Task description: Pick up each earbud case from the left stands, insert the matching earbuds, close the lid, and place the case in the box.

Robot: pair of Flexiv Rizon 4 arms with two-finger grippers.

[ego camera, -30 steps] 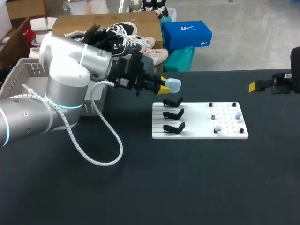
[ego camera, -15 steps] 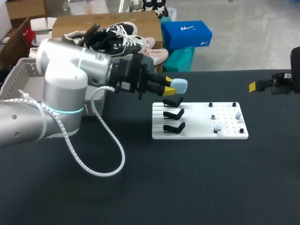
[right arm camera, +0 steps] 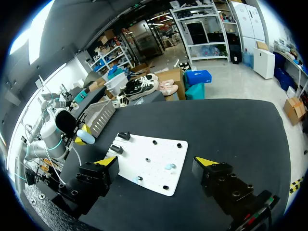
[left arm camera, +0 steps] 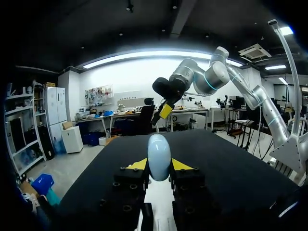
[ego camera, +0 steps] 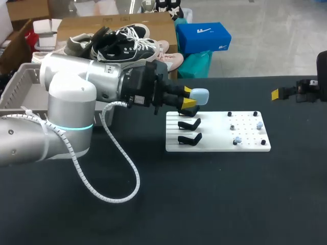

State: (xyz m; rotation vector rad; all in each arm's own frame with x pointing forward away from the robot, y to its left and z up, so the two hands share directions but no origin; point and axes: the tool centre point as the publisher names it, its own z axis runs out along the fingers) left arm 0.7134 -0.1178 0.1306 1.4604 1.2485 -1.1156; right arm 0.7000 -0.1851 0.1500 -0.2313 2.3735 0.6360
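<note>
Over the black table (ego camera: 153,204), the left arm (ego camera: 71,102) reaches toward the white pegboard (ego camera: 217,144). Its gripper (ego camera: 190,97) is clamped on a pale blue earbud case (ego camera: 200,95), held in the air by the farthest of three black stands (ego camera: 189,124). Right gripper (right arm camera: 155,162): fingers wide apart. Two pale blue earbuds (ego camera: 238,139) sit on the pegboard.

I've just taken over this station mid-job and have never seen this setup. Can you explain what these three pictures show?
This is a two-armed robot at a black table. The overhead picture looks down from behind it; each round picture comes from a wrist camera looking along that arm's fingers. The left gripper is shut on a pale blue earbud case, held above a white board. The board carries three black stands and a few small pale blue earbuds among pegs. The right gripper is open, empty, and away from the board at the table's right side.
</note>
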